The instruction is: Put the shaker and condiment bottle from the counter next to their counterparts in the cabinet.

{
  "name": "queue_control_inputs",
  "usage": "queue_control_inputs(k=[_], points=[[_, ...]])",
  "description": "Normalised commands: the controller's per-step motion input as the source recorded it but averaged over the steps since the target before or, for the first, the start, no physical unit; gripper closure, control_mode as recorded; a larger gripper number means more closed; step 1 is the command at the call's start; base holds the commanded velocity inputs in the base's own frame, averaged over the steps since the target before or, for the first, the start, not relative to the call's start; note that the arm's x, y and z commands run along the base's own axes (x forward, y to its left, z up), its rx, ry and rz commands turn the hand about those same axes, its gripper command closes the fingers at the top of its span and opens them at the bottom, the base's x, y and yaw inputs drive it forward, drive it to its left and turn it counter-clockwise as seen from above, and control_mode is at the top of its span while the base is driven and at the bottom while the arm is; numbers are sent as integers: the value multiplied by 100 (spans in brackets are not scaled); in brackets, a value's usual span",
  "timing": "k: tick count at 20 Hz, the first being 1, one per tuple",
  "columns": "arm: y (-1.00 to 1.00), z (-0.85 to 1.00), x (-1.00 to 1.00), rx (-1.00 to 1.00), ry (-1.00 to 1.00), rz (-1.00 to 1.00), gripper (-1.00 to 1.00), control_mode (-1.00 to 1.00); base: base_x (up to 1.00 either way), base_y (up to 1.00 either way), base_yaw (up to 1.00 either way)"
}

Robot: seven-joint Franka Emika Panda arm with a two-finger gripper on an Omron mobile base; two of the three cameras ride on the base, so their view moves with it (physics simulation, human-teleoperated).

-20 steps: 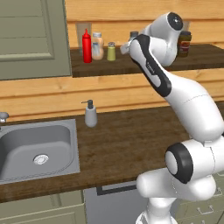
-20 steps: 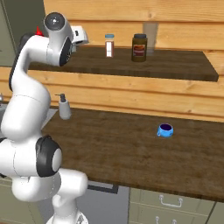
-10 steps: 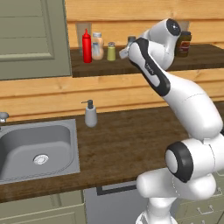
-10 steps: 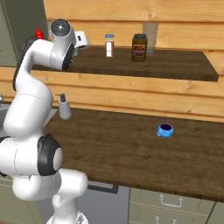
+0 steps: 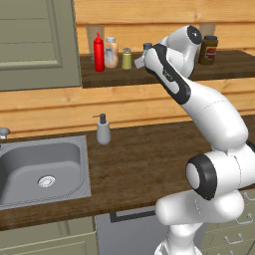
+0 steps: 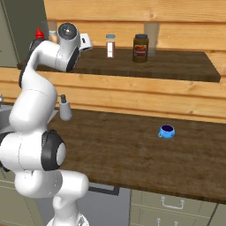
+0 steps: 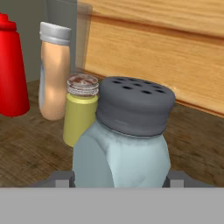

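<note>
We have the claw (image 7: 120,181) up at the cabinet shelf (image 5: 224,67), its jaws either side of the shaker (image 7: 124,140) — whether they clamp it or merely flank it we cannot tell; the shaker stands upright right in front of the claw, the yellow-green shaker (image 7: 80,109) just beyond it to one side, the peach bottle (image 7: 54,72) and the condiment bottle (image 7: 11,70) farther that way — both already shelved.
</note>
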Motion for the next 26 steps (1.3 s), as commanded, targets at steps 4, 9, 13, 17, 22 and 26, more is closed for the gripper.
queue_control_inputs(k=[4, 9, 13, 17, 22, 26], points=[[1, -1, 21, 0, 0, 2, 100, -100, 0, 0, 0], [8, -3, 16, 0, 0, 0, 100, -100, 0, 0, 0], [9, -8, 20, 0, 0, 0, 100, -100, 0, 0, 0], [8, -12, 23, 0, 0, 0, 100, -100, 0, 0, 0], [10, -15, 26, 0, 0, 0, 100, -100, 0, 0, 0], [7, -8, 20, 0, 0, 0, 100, -100, 0, 0, 0]])
